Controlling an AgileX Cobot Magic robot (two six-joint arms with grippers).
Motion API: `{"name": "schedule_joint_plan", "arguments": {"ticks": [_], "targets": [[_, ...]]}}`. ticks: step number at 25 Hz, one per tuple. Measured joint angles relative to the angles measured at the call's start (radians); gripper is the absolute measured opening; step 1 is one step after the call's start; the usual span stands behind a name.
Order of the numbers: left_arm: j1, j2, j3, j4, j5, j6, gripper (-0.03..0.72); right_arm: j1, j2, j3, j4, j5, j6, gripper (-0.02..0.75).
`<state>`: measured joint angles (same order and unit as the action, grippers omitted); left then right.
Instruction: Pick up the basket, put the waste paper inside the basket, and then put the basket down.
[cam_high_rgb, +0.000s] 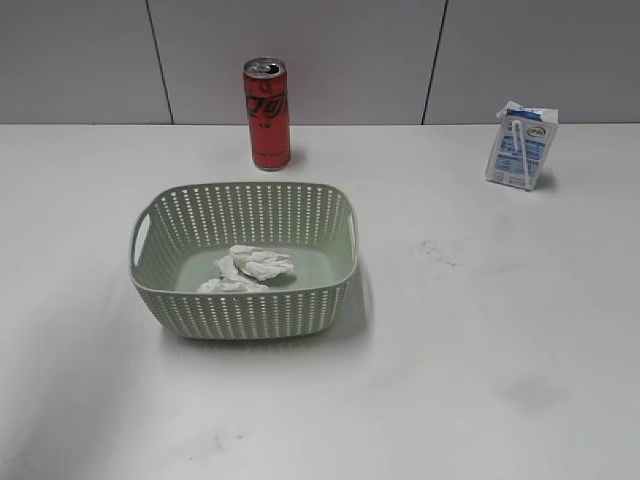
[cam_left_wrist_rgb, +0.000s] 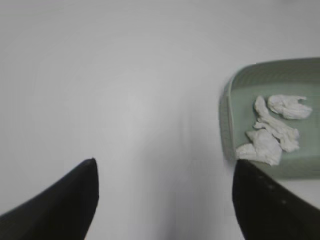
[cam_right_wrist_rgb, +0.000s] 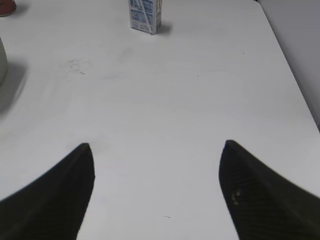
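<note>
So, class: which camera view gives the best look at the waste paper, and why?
The left wrist view: it looks down on the waste paper, large and unobstructed, inside the basket. The exterior view shows the wads smaller, partly hidden behind the near wall. The right wrist view shows no paper, only a sliver at its left edge, probably the basket.

We see our left gripper's (cam_left_wrist_rgb: 165, 165) black, tapering, matte fingers; our right gripper's (cam_right_wrist_rgb: 156, 147) match, one faintly weave-textured and speckled.
</note>
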<state>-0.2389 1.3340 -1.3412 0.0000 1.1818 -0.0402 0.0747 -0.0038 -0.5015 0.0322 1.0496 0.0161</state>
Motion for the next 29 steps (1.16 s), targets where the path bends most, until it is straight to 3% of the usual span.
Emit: {"name": "schedule_joint_plan", "arguments": {"ticks": [8,17,22,29], "targets": [[-0.001,-0.457,0.369,-0.057,-0.060,0.026,0.583,0.000,0.000,0.000,0.000,0.000,0.002,0.587],[-0.001,-0.937,0.742,-0.061,-0.112,0.027,0.577,0.000,0.000,0.000,0.001,0.000,0.002,0.587],[-0.001,-1.159,0.843,-0.071,-0.100,0.027,0.577,0.000,0.000,0.000,0.001,0.000,0.003,0.587],[-0.001,-1.336,0.852,-0.073,-0.107,0.027,0.577,0.000,0.000,0.000,0.001,0.000,0.003,0.587]]}}
